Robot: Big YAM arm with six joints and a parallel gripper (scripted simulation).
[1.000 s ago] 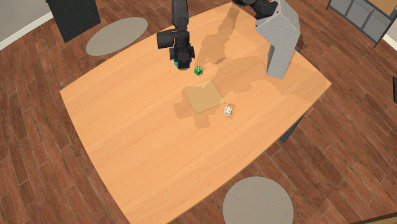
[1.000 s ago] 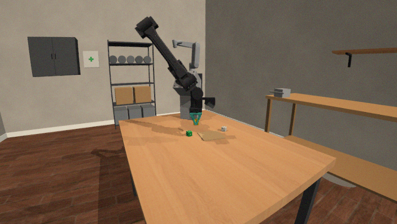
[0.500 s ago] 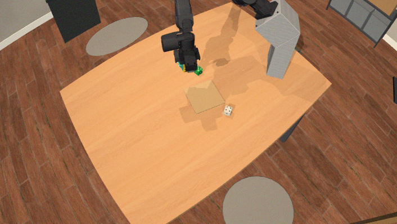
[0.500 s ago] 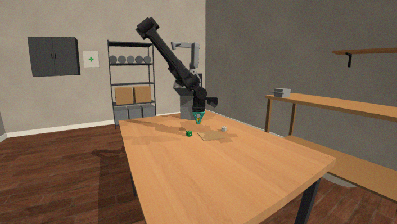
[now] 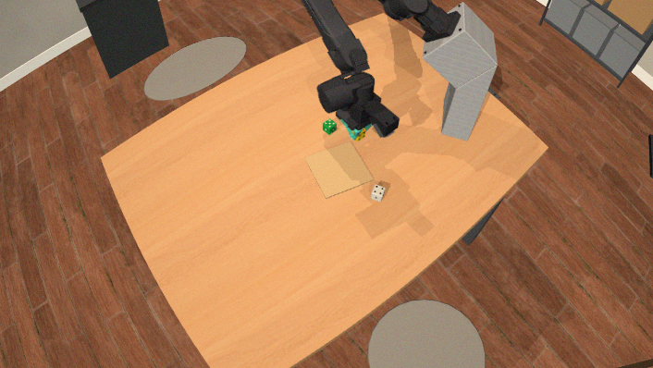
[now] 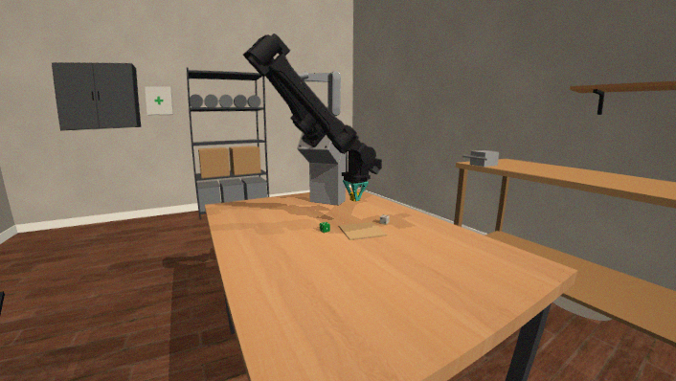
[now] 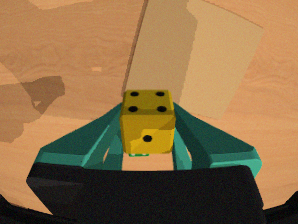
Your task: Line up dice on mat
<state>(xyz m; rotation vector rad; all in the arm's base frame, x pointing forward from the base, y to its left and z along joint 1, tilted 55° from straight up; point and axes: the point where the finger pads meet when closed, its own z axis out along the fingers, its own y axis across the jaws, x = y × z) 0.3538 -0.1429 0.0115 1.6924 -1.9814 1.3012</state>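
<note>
My gripper (image 5: 358,133) with teal fingers is shut on a yellow die (image 7: 147,123) that shows one dot on top. It holds the die up in the air above the table, on the base side of the mat, as the exterior view shows (image 6: 355,191). The tan mat (image 5: 338,168) lies flat on the table and also shows in the wrist view (image 7: 189,50). A green die (image 5: 329,127) sits on the table left of the gripper, off the mat. A white die (image 5: 378,192) sits on the table just off the mat's right corner.
The grey robot base column (image 5: 464,74) stands at the table's far right edge. The dark arm (image 5: 342,42) reaches over the table's back part. A shelf unit (image 6: 227,139) and a side bench (image 6: 574,182) stand off the table.
</note>
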